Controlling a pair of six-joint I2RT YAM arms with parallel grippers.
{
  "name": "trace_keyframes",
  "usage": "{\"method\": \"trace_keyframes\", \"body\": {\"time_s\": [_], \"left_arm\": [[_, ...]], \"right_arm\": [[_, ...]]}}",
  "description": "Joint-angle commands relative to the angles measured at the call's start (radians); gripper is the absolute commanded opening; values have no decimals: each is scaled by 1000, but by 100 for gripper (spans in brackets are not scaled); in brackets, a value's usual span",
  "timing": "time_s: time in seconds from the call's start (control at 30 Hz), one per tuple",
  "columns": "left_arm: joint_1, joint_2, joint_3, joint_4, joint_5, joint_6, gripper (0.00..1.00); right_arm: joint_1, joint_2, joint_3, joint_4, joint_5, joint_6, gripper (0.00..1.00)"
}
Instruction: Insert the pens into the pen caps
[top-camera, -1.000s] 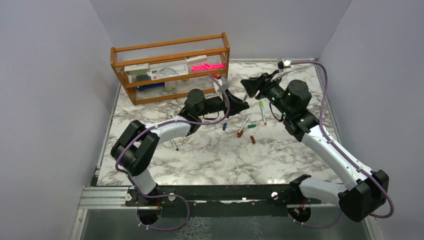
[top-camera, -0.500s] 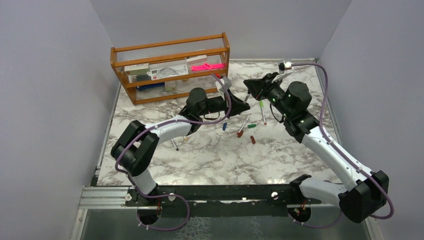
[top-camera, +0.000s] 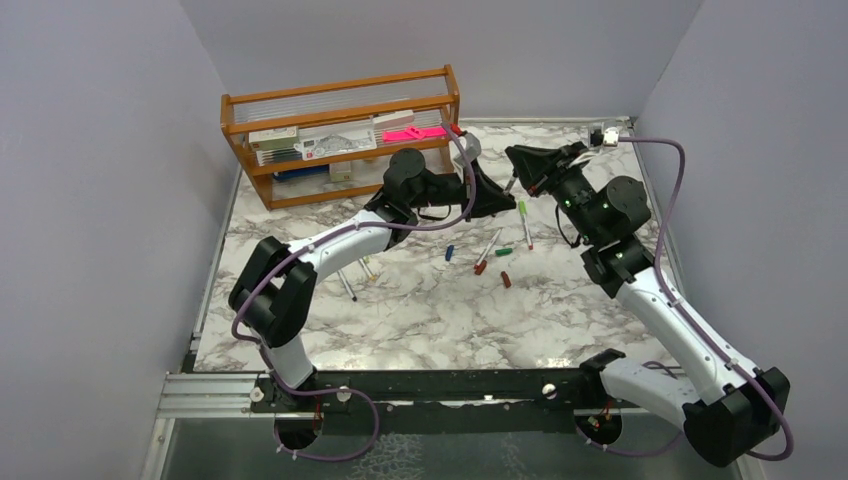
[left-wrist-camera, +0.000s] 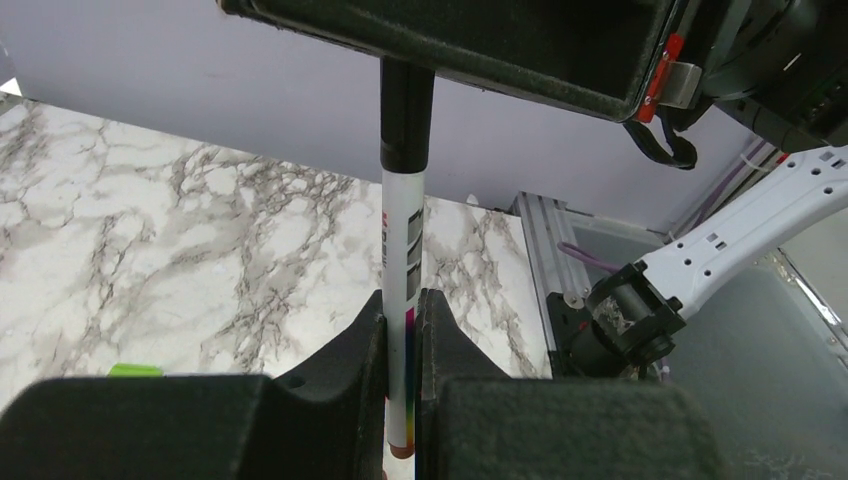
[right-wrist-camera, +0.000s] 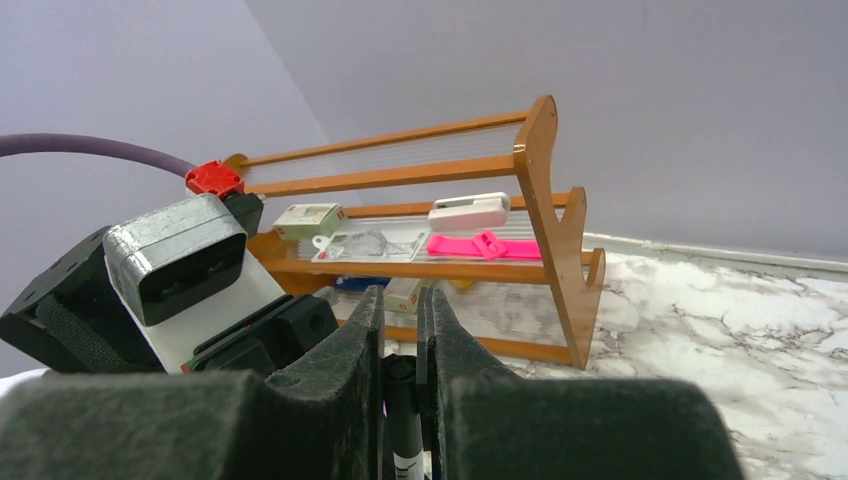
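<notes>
A pen with a white barrel (left-wrist-camera: 403, 270) and a small red end is held up in the air between both grippers. My left gripper (left-wrist-camera: 402, 300) is shut on its barrel. A dark cap (left-wrist-camera: 407, 115) sits on the pen's top end. My right gripper (right-wrist-camera: 400, 300) is shut on that cap (right-wrist-camera: 402, 395). In the top view the left gripper (top-camera: 506, 203) and right gripper (top-camera: 516, 172) meet tip to tip above the back of the table. On the marble lie a green-ended pen (top-camera: 523, 222), a red-ended pen (top-camera: 487, 250), a green cap (top-camera: 504, 252), a blue cap (top-camera: 450, 252) and a red cap (top-camera: 506, 279).
A wooden shelf (top-camera: 340, 130) with small items stands at the back left, close behind the left arm. A white pen with a black end lies beside the left forearm. Grey walls enclose the table on three sides.
Both grippers have risen and shifted right and toward the back wall, keeping the pen and cap between them. The loose pens and caps on the table have not moved.
</notes>
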Motion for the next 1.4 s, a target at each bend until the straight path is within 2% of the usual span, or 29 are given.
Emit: {"method": "trace_keyframes", "body": {"time_s": [0.0,0.2,0.33,0.37,0.4,0.5,0.53,0.6,0.83,1.03,1.13,1.27,1.37], "left_arm": [[4,-16,187,170,-51,11,0],[4,-10,251,151,-48,30,0],[4,27,211,147,-59,20,0],[3,30,187,148,-61,16,0],[1,31,167,148,-67,13,0],[-10,21,62,152,-102,14,0],[-12,18,36,157,-113,13,0],[-16,10,-2,163,-132,7,0],[-14,13,-31,158,-252,-40,0],[-15,91,2,140,-314,-106,0],[-17,105,13,141,-317,-127,0],[-19,91,14,144,-324,-129,0],[-19,79,6,144,-329,-128,0]], "right_arm": [[40,56,-89,-320,-210,27,2],[40,41,-159,-336,-217,25,2],[39,28,-130,-324,-169,36,2],[40,25,-113,-322,-139,38,5],[40,24,-92,-318,-126,38,12],[40,26,-28,-289,-89,36,41],[39,31,-11,-274,-87,33,45],[40,39,21,-252,-86,27,47],[40,32,5,-221,-80,28,47],[40,-42,-37,-232,3,38,46],[39,-55,-38,-252,27,35,35],[40,-46,-39,-259,26,39,30],[40,-39,-43,-249,25,45,12]]}}
